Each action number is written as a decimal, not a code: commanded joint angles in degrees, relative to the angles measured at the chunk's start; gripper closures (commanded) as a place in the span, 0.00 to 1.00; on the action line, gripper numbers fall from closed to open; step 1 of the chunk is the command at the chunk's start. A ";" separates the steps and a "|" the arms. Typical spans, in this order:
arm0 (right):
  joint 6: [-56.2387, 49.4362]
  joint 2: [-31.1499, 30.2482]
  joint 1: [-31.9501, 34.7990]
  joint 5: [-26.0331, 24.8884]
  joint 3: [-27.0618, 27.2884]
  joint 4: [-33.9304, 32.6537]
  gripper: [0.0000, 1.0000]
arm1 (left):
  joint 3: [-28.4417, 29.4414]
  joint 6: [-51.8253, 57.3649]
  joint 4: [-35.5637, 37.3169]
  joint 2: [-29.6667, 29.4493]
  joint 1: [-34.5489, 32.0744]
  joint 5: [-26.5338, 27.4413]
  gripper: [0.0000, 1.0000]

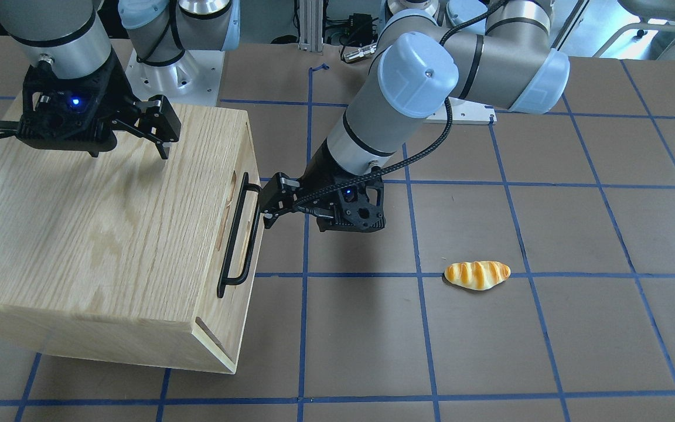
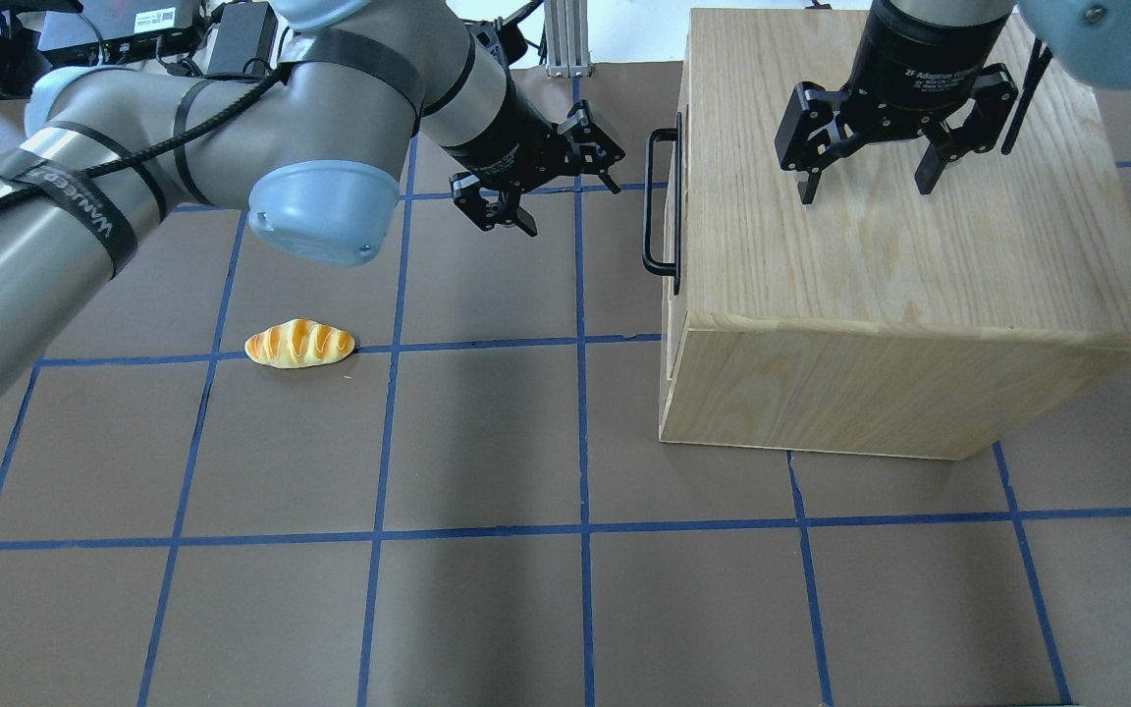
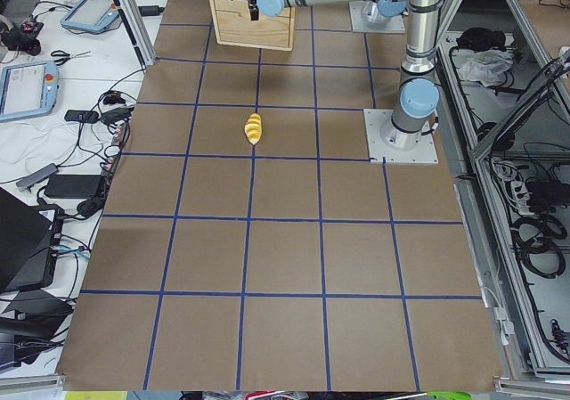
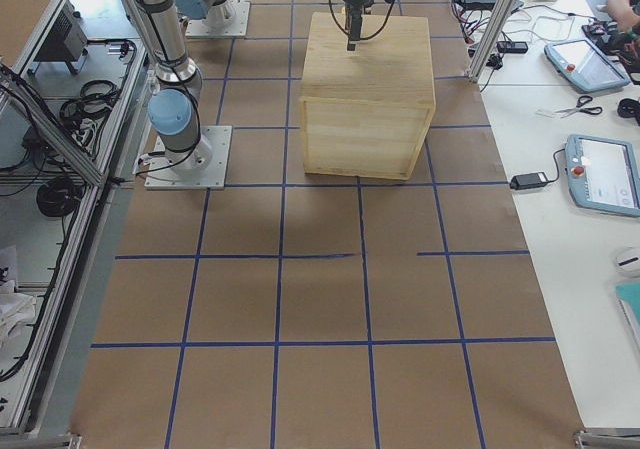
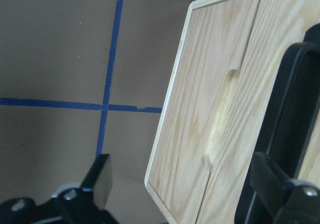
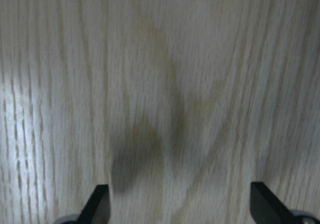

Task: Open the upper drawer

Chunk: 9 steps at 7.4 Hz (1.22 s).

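Brown table, gridded with blue tape, carries an oak cabinet. Its drawer sits flush in the cabinet's front, just under the top, with a black handle standing off it. The left tool hangs just short of that handle, spread and gripping nothing, with one finger before the bar and the other out past the cabinet's edge. Above the cabinet's top the right tool points down, spread and empty. A bread roll lies on the table, well away from the cabinet's front.
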 commanded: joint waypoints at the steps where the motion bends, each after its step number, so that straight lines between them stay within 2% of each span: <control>1: -0.06 0.00 0.03 0.00 0.00 0.00 0.00 | 0.07 -2.14 2.31 -0.92 -2.29 -0.15 0.00; 9: 0.02 0.00 -0.06 0.00 0.00 0.00 0.00 | -0.11 4.44 2.14 -2.51 -2.47 0.72 0.00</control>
